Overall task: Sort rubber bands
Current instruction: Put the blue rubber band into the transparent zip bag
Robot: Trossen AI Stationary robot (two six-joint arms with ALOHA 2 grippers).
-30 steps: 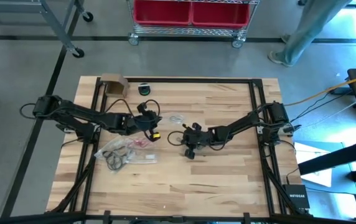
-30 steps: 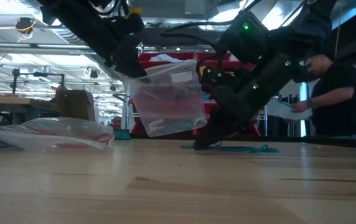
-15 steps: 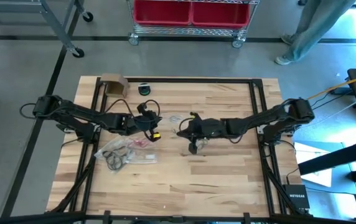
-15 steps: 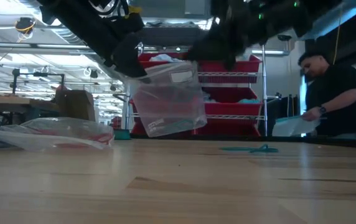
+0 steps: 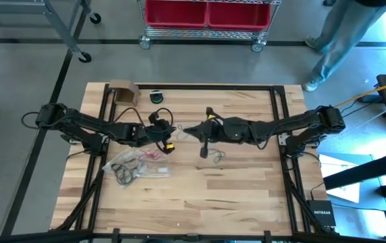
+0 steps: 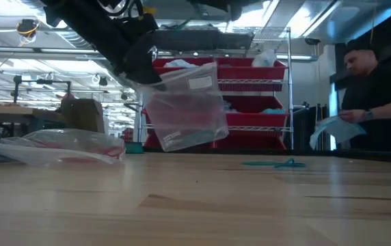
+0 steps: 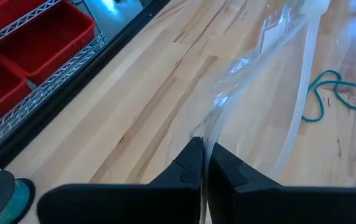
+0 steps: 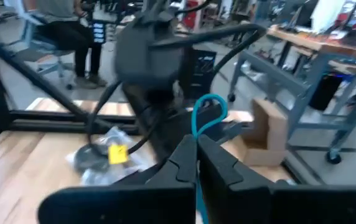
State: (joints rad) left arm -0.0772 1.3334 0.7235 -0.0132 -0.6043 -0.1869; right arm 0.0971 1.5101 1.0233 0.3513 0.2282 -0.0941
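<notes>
Left gripper (image 7: pixel 204 163) pinched shut on the rim of a clear bag (image 6: pixel 185 109), bag hanging off the table (image 5: pixel 247 196), mouth upward; probably held so to receive bands. No teal seen low inside the bag in the low view.

Right gripper (image 8: pixel 196 163) pressed together on a teal band (image 8: pixel 208 115), loop standing up past the fingertips. Raised above the table, just beside the bag on its right in the high view, pointed toward the left gripper; judged to be carrying the band to the bag mouth.

One more teal band (image 7: pixel 333 99) lying flat on the wood near the bag, not yet picked.

Second bag (image 5: pixel 139 164) lying flat below the hanging bag in the high view, black and red bands on or in it; cannot tell which.
</notes>
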